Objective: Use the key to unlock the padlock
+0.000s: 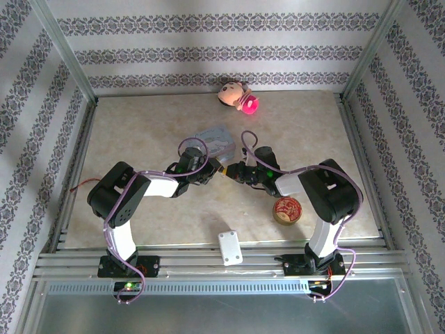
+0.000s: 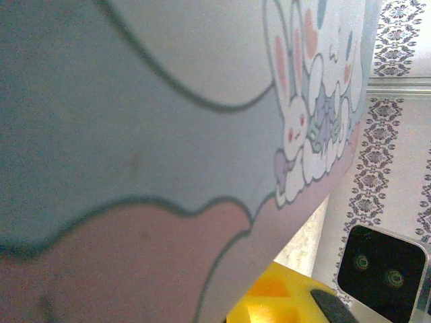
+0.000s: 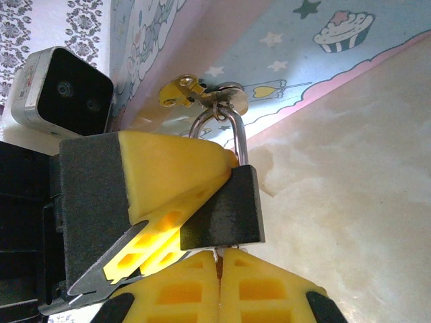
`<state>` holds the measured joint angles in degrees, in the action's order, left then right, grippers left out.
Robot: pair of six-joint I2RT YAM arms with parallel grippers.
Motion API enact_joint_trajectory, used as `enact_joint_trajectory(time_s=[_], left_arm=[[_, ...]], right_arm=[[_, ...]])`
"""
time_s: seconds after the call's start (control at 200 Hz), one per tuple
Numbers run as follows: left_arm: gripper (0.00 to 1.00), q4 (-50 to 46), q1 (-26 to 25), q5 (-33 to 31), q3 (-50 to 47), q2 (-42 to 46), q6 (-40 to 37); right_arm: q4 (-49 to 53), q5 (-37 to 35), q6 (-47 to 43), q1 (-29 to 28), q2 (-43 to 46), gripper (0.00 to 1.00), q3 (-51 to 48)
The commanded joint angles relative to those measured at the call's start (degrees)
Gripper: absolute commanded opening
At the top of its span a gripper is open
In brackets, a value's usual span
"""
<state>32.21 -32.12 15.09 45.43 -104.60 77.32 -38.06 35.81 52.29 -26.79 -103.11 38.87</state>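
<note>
matt dark padlock [image 3: 225, 208], shiny metal shackle [image 3: 239, 138], glossy tin [image 3: 350, 74].

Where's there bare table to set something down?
Bare: far-left, between left rail and pale-blue tin; far-right, between doll and right rail; near centre, just beyond white block. Crowded: mid-table, where left gripper and right gripper meet at the padlock, beside the tin.

Key [image 3: 218, 252] mostly hidden inside right gripper [image 3: 219, 266]
</note>
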Motion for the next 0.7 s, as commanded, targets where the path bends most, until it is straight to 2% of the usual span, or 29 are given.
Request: enact_joint_trajectory(time_s=[0.0, 0.15, 0.23, 0.31, 0.395, 0.695], left_arm=[[0.09, -0.7, -0.1, 4.4, -1.2, 0.8, 1.2], [0.09, -0.6, -0.2, 4.6, -1.0, 0.8, 1.3], [0.09, -0.7, -0.2, 4.4, -1.1, 1.0, 1.5], [0.09, -1.0, -0.1, 4.0, -1.2, 1.2, 1.5], [0.08, -1.4, -0.1, 3.8, -1.1, 1.3, 1.4], [0.07, -1.7, 0.0, 3.6, -1.1, 1.7, 1.4]], right_arm=[[1.0, -4.6, -2.2, 0.0, 2.0, 0.00, 1.0], [2.1, -5.1, -3.1, -0.6, 2.4, 0.00, 1.4], [7.0, -8.6, -6.9, -1.8, 3.8, 0.00, 2.0], [16.2, -15.0, -13.8, -4.6, 5.8, 0.14, 4.1], [25.0, -21.7, -20.0, -7.7, 6.9, 0.23, 7.1], [35.4, -32.6, -27.1, -12.1, 8.5, 0.26, 11.4]])
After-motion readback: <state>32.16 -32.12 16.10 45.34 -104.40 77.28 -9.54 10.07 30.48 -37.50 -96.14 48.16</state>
